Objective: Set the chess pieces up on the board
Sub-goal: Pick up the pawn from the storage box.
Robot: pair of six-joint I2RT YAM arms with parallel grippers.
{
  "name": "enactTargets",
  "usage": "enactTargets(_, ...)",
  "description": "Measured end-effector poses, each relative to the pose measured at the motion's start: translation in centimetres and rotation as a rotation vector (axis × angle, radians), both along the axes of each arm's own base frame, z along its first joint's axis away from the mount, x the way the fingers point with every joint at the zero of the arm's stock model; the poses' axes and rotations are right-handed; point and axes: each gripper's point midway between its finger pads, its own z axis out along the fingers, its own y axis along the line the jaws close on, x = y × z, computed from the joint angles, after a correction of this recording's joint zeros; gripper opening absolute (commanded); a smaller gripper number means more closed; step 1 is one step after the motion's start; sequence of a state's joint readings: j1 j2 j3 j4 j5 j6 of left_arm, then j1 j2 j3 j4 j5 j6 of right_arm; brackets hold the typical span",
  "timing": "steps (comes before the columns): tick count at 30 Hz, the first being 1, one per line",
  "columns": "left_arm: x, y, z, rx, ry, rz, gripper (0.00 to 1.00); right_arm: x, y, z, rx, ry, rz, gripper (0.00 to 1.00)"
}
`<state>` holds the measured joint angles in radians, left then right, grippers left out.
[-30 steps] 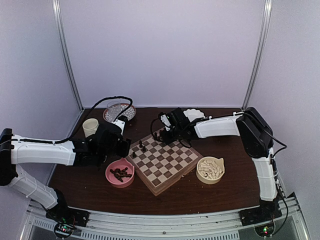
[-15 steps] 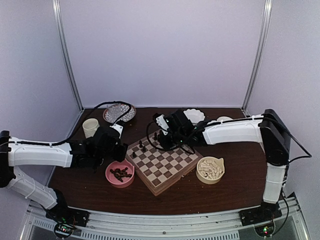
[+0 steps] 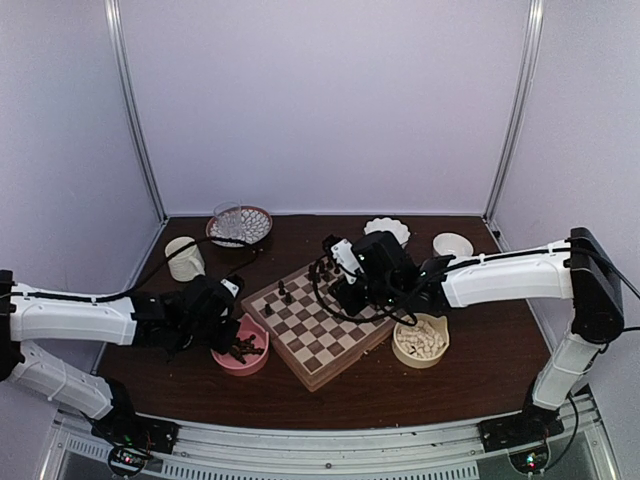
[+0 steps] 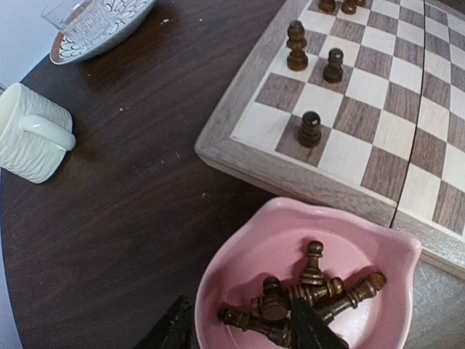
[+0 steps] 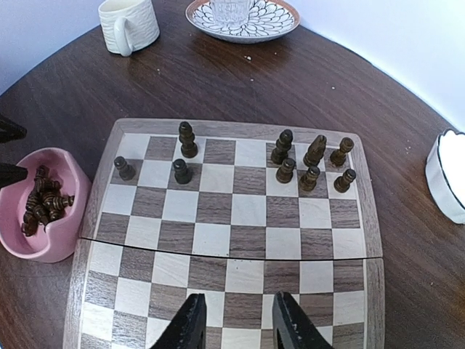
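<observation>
- over the pink bowl, left gripper [image 4: 240, 331]: fingers spread, nothing grasped; one finger hangs outside the rim, the other above the heap.
- pink bowl [image 4: 240, 247]: just beside the board's left edge; holds a tangled heap of dark brown chess pieces [image 4: 305, 291], all lying down.
- right gripper [image 5: 236, 323]: fingers parted and empty, poised above the board's near half.
- chessboard [image 5: 232, 240]: set cornerwise on the dark table [image 4: 109, 240]; nine dark pieces stand upright in its two far ranks, three to the left [image 5: 182, 171] and six to the right [image 5: 312, 163].
- cream bowl [image 3: 420, 360]: right of the board, full of white pieces [image 3: 418, 338]; none on the squares yet.
- sundries: ribbed white mug [image 4: 29, 138]; patterned dish [image 5: 272, 18] carrying a glass.
- step in hand, as judged: fetching the next dark piece.
- next move calls for: both left fingers brought inside the rim, closed on one piece without dragging its neighbours, then that piece stood upright on a vacant far-rank square.
</observation>
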<state>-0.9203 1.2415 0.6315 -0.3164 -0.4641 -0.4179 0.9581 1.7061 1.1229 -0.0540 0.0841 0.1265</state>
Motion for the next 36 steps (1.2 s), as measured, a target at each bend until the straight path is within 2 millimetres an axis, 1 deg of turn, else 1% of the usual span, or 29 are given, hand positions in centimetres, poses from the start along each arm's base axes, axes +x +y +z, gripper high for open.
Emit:
enactTargets(4,-0.6,-0.2,-1.4,0.017,0.052,-0.022,0.45,0.2,0.1,0.3,0.013,-0.011,-0.003,0.33)
enactTargets(7,-1.0,-0.1,-2.8,0.052,0.096,-0.029,0.45,0.2,0.2,0.4,0.019,-0.016,-0.002,0.33)
enactTargets(11,-1.2,-0.2,-4.5,0.095,0.147,-0.037,0.41,0.2,0.3,0.5,0.021,-0.017,-0.001,0.33)
enactTargets(12,-1.2,-0.3,-4.7,0.099,0.154,-0.039,0.40,0.2,0.3,0.5,0.020,-0.017,-0.001,0.33)
enactTargets(16,-1.2,-0.4,-5.1,0.117,0.173,-0.040,0.28,0.2,0.3,0.5,0.021,-0.017,-0.001,0.33)
enactTargets(18,-1.2,-0.5,-5.1,0.120,0.177,-0.041,0.23,0.2,0.3,0.5,0.021,-0.017,-0.001,0.33)
enactTargets(22,-1.2,-0.5,-4.7,0.111,0.170,-0.042,0.19,0.1,0.4,0.5,0.021,-0.017,0.001,0.33)
enactTargets(24,-1.1,-0.6,-4.0,0.092,0.155,-0.045,0.18,0.0,0.4,0.5,0.021,-0.017,0.003,0.33)
enactTargets(28,-1.0,-0.9,-1.9,0.028,0.107,-0.054,0.17,0.0,0.5,0.5,0.021,-0.018,0.005,0.33)
enactTargets(31,-1.0,-0.9,-1.1,0.004,0.087,-0.057,0.15,-0.2,0.6,0.5,0.020,-0.018,0.009,0.33)
enactTargets(32,-1.1,-0.9,-1.1,0.001,0.085,-0.057,0.15,-0.2,0.6,0.5,0.020,-0.019,0.011,0.33)
enactTargets(33,-1.1,-0.8,-1.1,0.001,0.086,-0.058,0.18,-0.2,0.6,0.5,0.019,-0.019,0.012,0.33)
enactTargets(34,-1.2,-0.8,-1.2,0.003,0.089,-0.059,0.24,-0.2,0.6,0.5,0.019,-0.020,0.012,0.33)
enactTargets(35,-1.3,-0.7,-1.3,0.005,0.091,-0.062,0.27,-0.2,0.6,0.5,0.018,-0.020,0.013,0.32)
enactTargets(36,-1.3,-0.7,-1.4,0.008,0.093,-0.066,0.28,-0.2,0.6,0.5,0.017,-0.021,0.013,0.32)
